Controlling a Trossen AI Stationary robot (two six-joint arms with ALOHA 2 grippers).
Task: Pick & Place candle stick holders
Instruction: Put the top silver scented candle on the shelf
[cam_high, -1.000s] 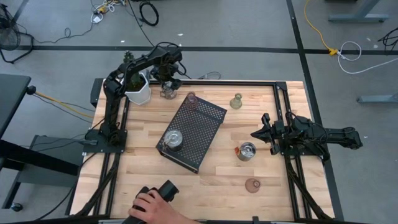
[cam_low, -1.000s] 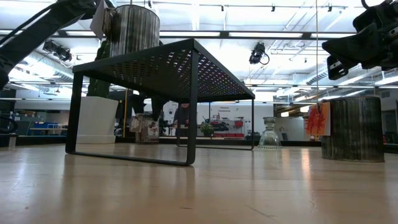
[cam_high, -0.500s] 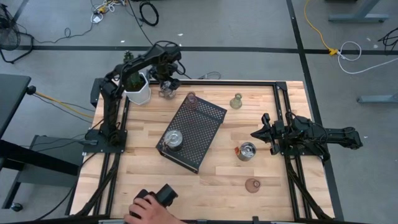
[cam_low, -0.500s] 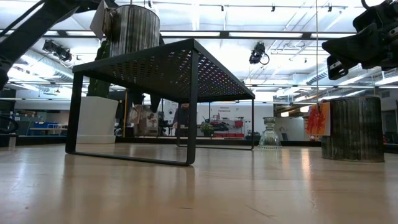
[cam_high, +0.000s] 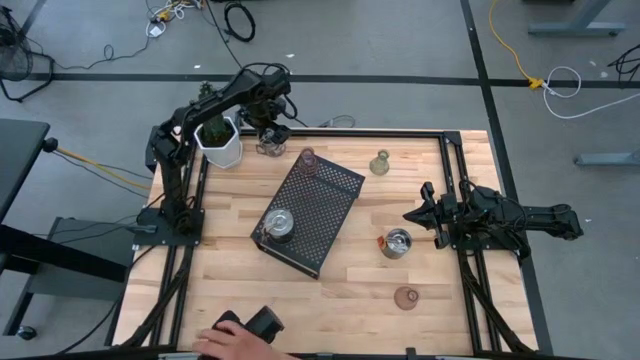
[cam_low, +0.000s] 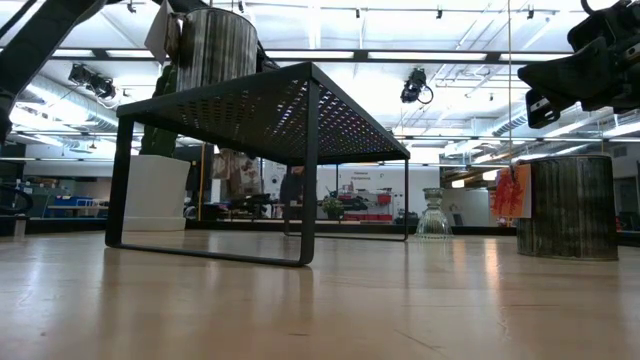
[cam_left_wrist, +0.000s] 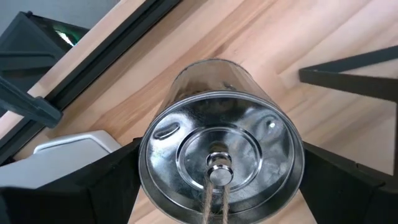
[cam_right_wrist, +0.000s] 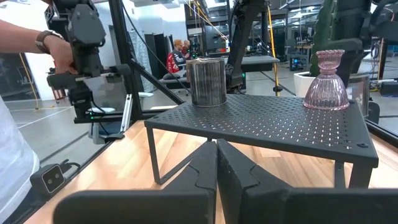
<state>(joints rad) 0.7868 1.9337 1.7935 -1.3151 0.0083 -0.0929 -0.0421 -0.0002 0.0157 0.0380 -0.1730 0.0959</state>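
Wooden counter (cam_high: 230, 290) carrying a black perforated tray (cam_high: 310, 213), turned over as a small stand. On its top: a silver candle stick holder (cam_high: 279, 224) at the near corner, a pink glass holder (cam_high: 308, 160) at the far corner. Beside the tray: another silver holder (cam_high: 398, 243) with an orange tag, writing unreadable; an olive-yellow holder (cam_high: 380, 163); a pinkish-brown holder (cam_high: 406, 297). At the far left edge, by the white hexagonal pot (cam_high: 222, 146), left gripper (cam_high: 268, 140), jaws spread wide around a third silver holder (cam_left_wrist: 221, 158), apparently lifted. Right gripper (cam_high: 414, 216) idle at right, jaws pressed together. A person's hand (cam_high: 226, 343) on a black device at the near edge.
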